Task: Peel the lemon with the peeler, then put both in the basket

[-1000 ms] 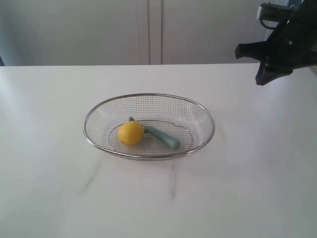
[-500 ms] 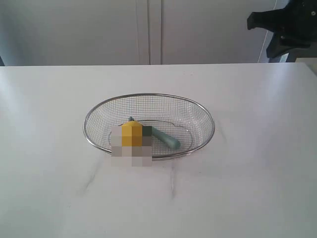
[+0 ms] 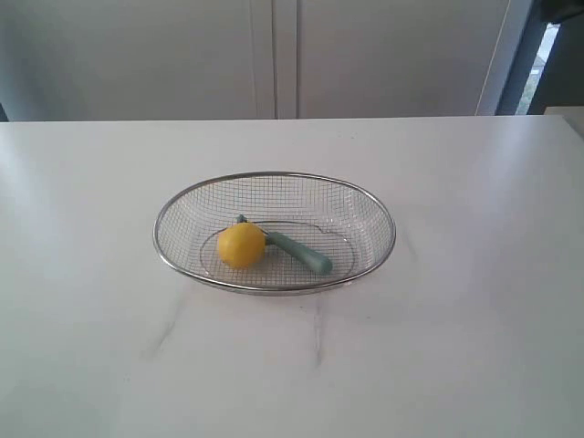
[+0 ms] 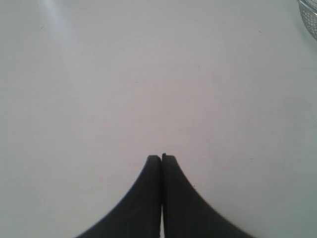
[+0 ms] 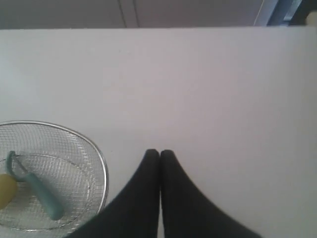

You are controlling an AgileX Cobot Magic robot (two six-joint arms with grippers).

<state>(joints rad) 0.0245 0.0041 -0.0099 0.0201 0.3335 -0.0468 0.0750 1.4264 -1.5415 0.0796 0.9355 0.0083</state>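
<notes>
Lemon (image 3: 241, 245): lies in wire basket (image 3: 274, 173), centre of frame, against peeler (image 3: 299, 253) at its right | Left gripper (image 4: 161, 157): pinched closed, empty, over white table (image 4: 148, 74) | Right gripper (image 5: 159, 152): pinched closed, empty

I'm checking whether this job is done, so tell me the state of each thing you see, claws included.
Lemon: in the basket, yellow, not held.
Peeler: lying flat in the basket, blade end by the lemon, not held.
Basket: upright on the table, holding lemon and peeler.
Left claw: shut, empty, above the table.
Right claw: shut, empty, apart from the basket.
</notes>
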